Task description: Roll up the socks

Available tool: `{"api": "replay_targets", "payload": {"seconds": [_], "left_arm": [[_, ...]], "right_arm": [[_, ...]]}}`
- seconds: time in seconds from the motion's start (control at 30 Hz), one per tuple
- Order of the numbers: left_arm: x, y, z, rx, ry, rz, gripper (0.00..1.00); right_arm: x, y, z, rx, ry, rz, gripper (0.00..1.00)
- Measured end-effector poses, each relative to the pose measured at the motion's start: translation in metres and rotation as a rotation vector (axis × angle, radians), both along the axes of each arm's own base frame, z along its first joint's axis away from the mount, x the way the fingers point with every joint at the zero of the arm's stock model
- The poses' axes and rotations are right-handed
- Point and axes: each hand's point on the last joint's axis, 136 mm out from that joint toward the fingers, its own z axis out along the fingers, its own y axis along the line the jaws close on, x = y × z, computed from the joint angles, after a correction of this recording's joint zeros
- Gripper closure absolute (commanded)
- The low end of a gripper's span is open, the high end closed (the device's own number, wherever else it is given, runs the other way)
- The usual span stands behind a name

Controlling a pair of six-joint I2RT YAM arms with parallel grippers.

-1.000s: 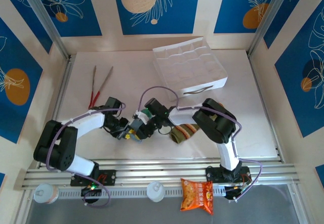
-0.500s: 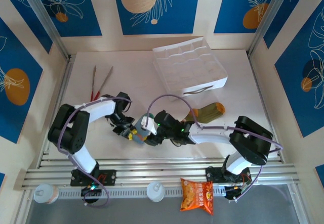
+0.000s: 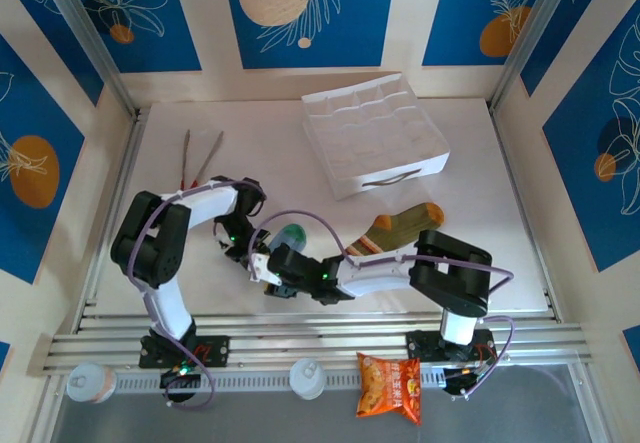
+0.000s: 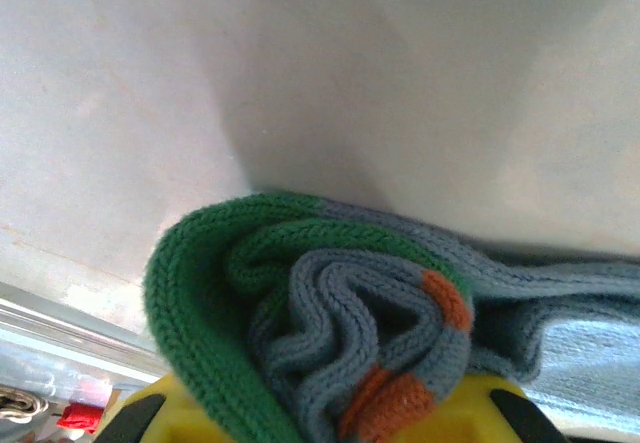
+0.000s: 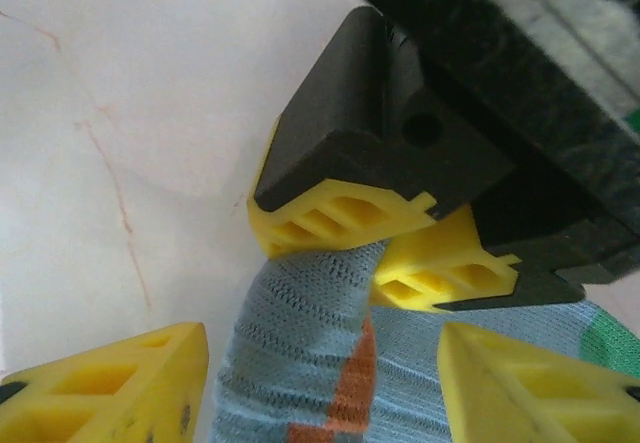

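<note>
The grey sock [image 4: 330, 303], with green toe and orange marks, is bunched into a loose roll. My left gripper [image 4: 330, 413] is shut on it, low on the table [image 3: 258, 261]. My right gripper [image 5: 320, 383] is open, its yellow fingers [image 5: 110, 388] on either side of the same grey sock [image 5: 300, 353], just below the left gripper's fingertips [image 5: 340, 218]. From above, the right gripper [image 3: 281, 269] meets the left one beside the sock's green toe [image 3: 291, 234]. The olive-green striped sock [image 3: 400, 225] lies flat to the right, partly under the right forearm.
A white divided box [image 3: 375, 133] stands at the back right. Red-handled tongs [image 3: 195, 168] lie at the back left. An orange snack packet [image 3: 390, 386] rests on the near rail. The metal rail [image 3: 320, 328] runs along the table's front edge.
The right arm has folded down and stretched left along the table, uncovering more of the olive sock. The left arm's elbow has swung back while its gripper stayed on the grey sock.
</note>
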Motion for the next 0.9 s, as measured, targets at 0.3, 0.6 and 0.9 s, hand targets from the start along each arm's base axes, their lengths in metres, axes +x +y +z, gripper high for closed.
{"api": "replay_targets", "payload": {"seconds": [0.3,0.6,0.9], "left_arm": [[0.000,0.000,0.000,0.010,0.024,-0.001,1.00],[0.003,0.000,0.001,0.003,0.010,0.000,0.80],[0.011,0.009,0.003,-0.013,-0.063,0.035,0.24]], "right_arm": [[0.004,0.002,-0.021,-0.053,0.002,-0.051,0.77],[0.004,0.000,-0.022,-0.045,0.056,-0.155,1.00],[0.005,-0.005,-0.030,0.100,0.189,-0.275,1.00]]}}
